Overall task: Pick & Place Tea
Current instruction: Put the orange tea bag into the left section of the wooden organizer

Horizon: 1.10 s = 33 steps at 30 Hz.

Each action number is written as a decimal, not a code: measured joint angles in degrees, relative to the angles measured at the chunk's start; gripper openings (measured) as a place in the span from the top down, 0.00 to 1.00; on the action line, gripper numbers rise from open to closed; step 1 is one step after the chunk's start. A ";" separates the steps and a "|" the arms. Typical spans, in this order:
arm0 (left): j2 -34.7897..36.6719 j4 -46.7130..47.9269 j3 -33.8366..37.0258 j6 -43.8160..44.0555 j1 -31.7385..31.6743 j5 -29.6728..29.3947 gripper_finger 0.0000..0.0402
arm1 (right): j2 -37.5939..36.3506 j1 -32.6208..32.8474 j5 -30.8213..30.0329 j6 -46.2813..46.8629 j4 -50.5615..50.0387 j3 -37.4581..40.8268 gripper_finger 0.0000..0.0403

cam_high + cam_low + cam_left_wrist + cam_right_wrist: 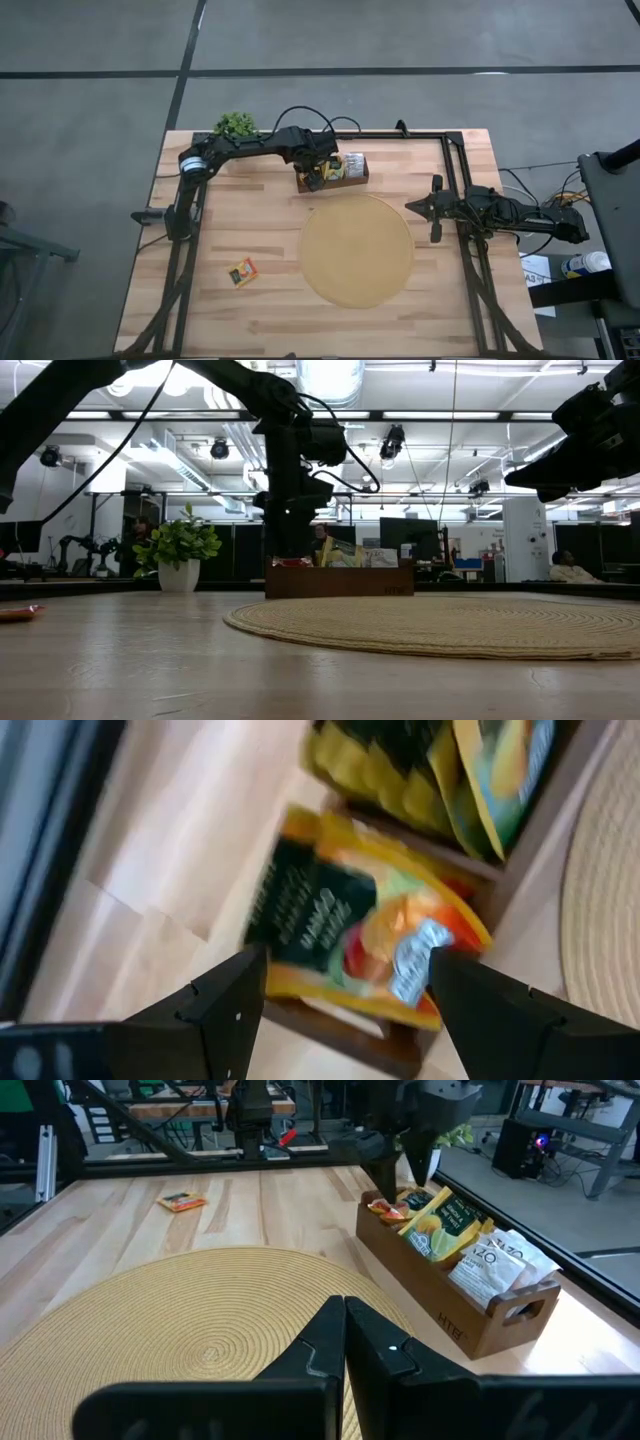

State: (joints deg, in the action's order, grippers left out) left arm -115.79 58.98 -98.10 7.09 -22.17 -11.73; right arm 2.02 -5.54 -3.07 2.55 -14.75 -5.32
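Where left hand point(314, 178) hovers, sachets point(360, 925) blurred.

Glossy printed paper sachets point(350, 920) in brown matt wooden tray point(470, 1320), coarse woven tan mat point(356, 250), pale planked wood table point(210, 300) lower left.

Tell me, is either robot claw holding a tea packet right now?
No. The left gripper is open over the brown wooden tray, its fingers either side of a yellow-green sachet lying there, not pinching it. The right gripper is shut and empty.
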 joint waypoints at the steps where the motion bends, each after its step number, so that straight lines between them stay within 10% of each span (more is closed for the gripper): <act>1: 0.00 -0.83 0.07 -0.11 -0.05 -0.35 0.32 | 0.00 0.01 0.00 0.00 0.00 0.00 0.98; 22: 0.14 -11.22 9.08 0.48 -0.44 -1.46 0.32 | 0.01 0.00 0.00 0.00 -0.01 -0.02 0.98; 33: -0.04 -16.45 12.28 -1.44 -0.29 -18.87 0.34 | 0.00 0.01 0.00 0.00 0.00 -0.01 0.98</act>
State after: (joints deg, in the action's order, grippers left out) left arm -115.83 42.54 -85.83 5.65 -22.46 -30.59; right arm 2.02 -5.53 -3.07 2.55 -14.75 -5.33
